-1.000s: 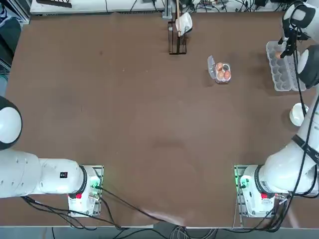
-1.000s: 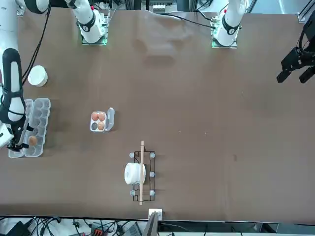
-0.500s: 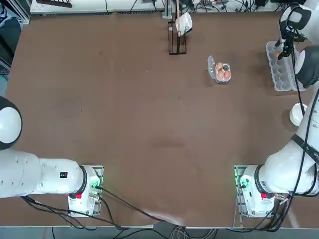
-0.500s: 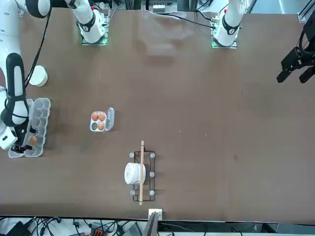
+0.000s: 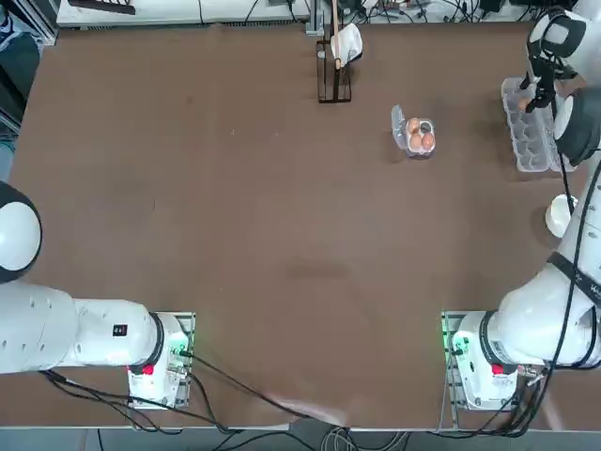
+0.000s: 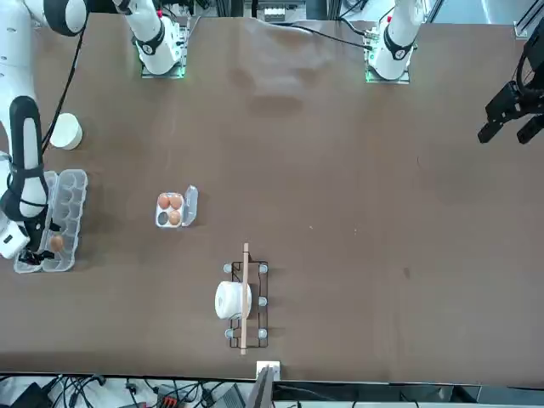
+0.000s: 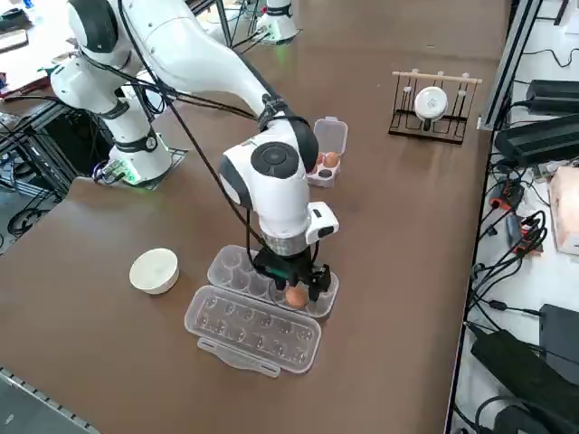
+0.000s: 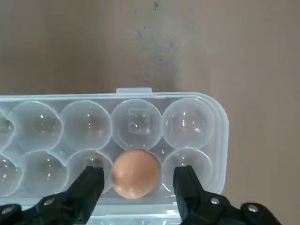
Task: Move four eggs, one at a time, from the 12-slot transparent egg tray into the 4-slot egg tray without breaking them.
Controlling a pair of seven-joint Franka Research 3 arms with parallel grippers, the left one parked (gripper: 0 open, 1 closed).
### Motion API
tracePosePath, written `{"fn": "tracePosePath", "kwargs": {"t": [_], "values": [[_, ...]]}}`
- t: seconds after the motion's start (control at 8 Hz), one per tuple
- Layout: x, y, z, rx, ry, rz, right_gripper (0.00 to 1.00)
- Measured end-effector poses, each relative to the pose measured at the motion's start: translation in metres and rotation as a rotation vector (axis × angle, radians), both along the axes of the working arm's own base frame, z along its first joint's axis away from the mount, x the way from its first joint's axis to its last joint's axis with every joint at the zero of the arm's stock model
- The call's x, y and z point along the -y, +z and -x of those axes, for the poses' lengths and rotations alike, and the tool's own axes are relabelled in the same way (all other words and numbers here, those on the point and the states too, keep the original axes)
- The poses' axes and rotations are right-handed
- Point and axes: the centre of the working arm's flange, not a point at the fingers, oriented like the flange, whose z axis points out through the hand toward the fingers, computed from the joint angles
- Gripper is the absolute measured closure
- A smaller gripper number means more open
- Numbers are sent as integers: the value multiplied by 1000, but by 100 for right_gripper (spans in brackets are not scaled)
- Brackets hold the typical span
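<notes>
Wrist view: fingers (image 8: 139, 183) astride egg (image 8: 136, 173).

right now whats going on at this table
The right arm's end effector is down over the long clear egg carton at the table's edge, with its fingers open on either side of the last egg left in it, not yet gripping. Three eggs already sit in the small four-cup tray further along the table, so one cup is still empty. A white bowl stands beside the carton.
</notes>
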Motion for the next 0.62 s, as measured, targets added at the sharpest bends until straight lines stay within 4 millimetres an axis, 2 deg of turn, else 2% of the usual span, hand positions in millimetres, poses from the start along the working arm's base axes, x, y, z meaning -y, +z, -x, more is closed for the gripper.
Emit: {"fn": "tracePosePath", "kwargs": {"t": [0.38, 0.5, 0.62], "values": [[3, -10, -1, -10, 2, 2, 15], [4, -12, 0, -17, 1, 0, 22], [5, -12, 1, -18, 1, -1, 24]]}}
